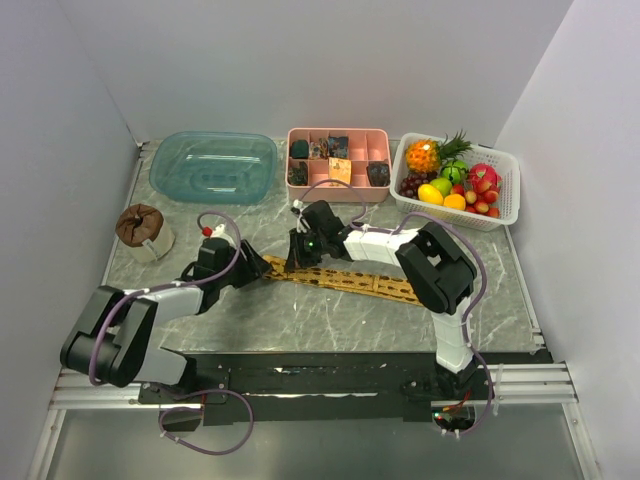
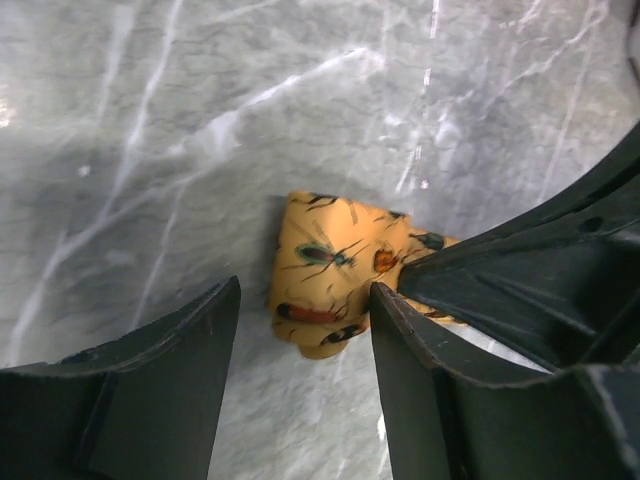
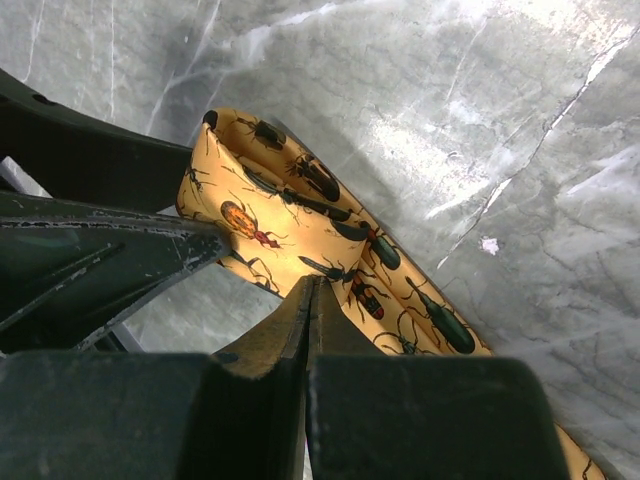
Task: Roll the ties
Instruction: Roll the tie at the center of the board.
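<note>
tie: I see golden-yellow cloth printed with beetles in dark green, black, red and orange.
table: under the tie I read grey marble with white veins.
tub: beyond the tie, translucent teal-blue.
tray: beyond the tie, pink.
basket: beyond the tie, white.

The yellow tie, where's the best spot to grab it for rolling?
The folded end of the tie, from above, jaws straddling its width: the doubled cloth there stands proud of the table, while the rest lies flat.
</note>
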Robot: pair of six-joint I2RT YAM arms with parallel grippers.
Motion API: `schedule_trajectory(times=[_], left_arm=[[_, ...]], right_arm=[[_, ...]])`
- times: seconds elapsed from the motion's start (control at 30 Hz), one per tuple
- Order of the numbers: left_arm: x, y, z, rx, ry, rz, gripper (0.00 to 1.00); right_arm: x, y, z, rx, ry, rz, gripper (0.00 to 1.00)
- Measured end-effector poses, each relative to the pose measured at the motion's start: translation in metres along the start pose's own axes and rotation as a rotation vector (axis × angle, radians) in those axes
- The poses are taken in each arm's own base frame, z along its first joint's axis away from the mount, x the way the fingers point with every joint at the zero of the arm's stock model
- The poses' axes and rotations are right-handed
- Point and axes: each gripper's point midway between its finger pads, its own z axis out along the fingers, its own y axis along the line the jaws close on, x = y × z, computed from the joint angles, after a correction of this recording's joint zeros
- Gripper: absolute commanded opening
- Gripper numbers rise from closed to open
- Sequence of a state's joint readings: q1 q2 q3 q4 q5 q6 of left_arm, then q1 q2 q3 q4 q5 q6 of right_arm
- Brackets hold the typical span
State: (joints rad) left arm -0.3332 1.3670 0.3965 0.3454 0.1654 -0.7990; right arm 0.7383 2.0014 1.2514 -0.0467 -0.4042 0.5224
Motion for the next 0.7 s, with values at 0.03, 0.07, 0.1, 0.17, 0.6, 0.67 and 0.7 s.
schedule_trajectory(times=[0.03,0.07,0.1,0.17,0.6,0.67,0.7], left_arm=[[0.0002,-0.0015,0.0011,0.009,0.001,-0.004,0.58],[0.0005,-0.0027,0.0024,0.017,0.002,-0.007,0.58],[0.0004,-0.0033,0.0034,0.023,0.001,-0.009,0.57],[0.0011,-0.0037,0.0047,0.035,-0.005,-0.020,0.56],[-0.0012,-0.0009,0.0067,0.062,-0.059,-0.024,0.49],[-0.0023,-0.0015,0.0086,0.068,-0.065,-0.022,0.47],[-0.0023,-0.0013,0.0096,0.069,-0.066,-0.021,0.45]], right_arm=[[0.0001,0.0001,0.0001,0.001,0.000,-0.001,0.00],[0.0004,0.0005,0.0003,0.000,0.000,-0.001,0.00],[0.0008,0.0008,0.0004,0.000,0.001,-0.002,0.00],[0.0018,0.0010,0.0008,0.002,0.003,-0.003,0.00],[0.0017,-0.0012,0.0073,0.011,0.021,0.000,0.00],[0.0014,-0.0012,0.0074,0.012,0.022,0.000,0.00],[0.0015,-0.0012,0.0075,0.012,0.022,0.001,0.00]])
